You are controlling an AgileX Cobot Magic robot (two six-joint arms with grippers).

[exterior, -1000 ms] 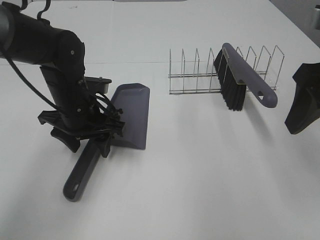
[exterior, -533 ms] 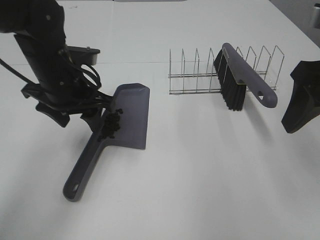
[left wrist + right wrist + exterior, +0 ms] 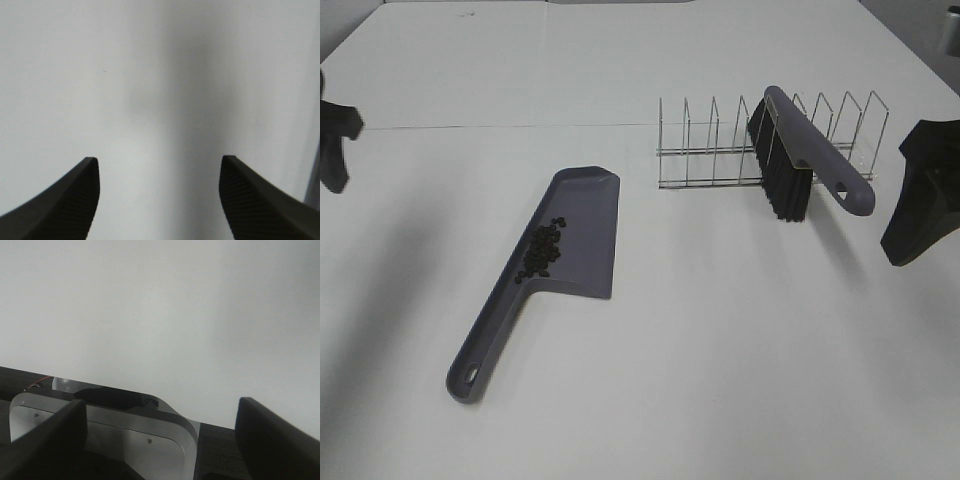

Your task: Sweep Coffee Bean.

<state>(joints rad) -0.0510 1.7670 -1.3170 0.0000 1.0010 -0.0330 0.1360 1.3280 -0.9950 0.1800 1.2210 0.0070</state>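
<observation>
The coffee beans [image 3: 542,250] lie in a loose dark cluster on the grey dustpan [image 3: 582,235], near where its handle starts. The dustpan lies flat on the white table [image 3: 720,360], handle toward the front left. The grey brush [image 3: 800,160] with black bristles leans in the wire rack [image 3: 700,150]. My left gripper [image 3: 159,200] is open over bare table; only a tip shows at the far left edge of the high view [image 3: 332,150]. My right gripper [image 3: 160,440] is open and empty, at the right edge of the high view [image 3: 925,200].
The wire rack stands behind the middle of the table with several empty slots. A metal frame part [image 3: 100,425] shows in the right wrist view.
My left arm has moved up from over the dustpan and pulled back to the far left edge. The beans on the dustpan are now uncovered. The right gripper barely moved.
</observation>
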